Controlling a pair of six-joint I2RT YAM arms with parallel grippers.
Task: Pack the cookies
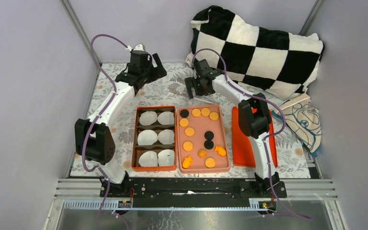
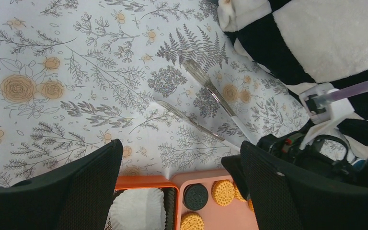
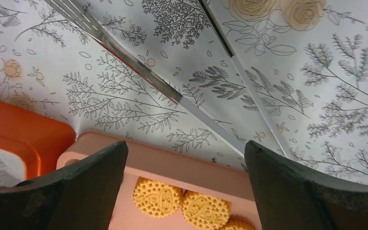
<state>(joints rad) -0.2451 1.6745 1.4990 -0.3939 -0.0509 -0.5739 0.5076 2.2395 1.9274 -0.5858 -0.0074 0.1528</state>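
On the pink tray [image 1: 220, 132], right of centre on the worktop [image 1: 172, 81], lie all the cookies [image 1: 188, 145]. Most are golden-orange discs, three are black, and a few odd orange shapes sit at the near end. Each lies flat, face up. The round ones have no long axis and point nowhere. The scatter as a whole runs along the tray's length, from the arms' side toward the back. Which way the odd shapes point is too small to tell.

Just to the tray's left, touching or nearly so, stands the orange box [image 1: 135, 139]. Its six white paper cups [image 1: 147, 137] look empty, so packing seems not yet begun. An orange lid [image 1: 239, 143] lies to the tray's right.

Beyond the tray's far edge, metal tongs [image 2: 211, 91] rest on the flowered cloth. Both arms reach that way. The left claw [image 2: 179, 143] and the right claw [image 3: 183, 146] each stand wide and hold nothing.

The step in hand looks like the first approach. The next move probably calls for dropping onto the tongs or onto a far-row cookie, squarely enough to close on a thin, flat thing.
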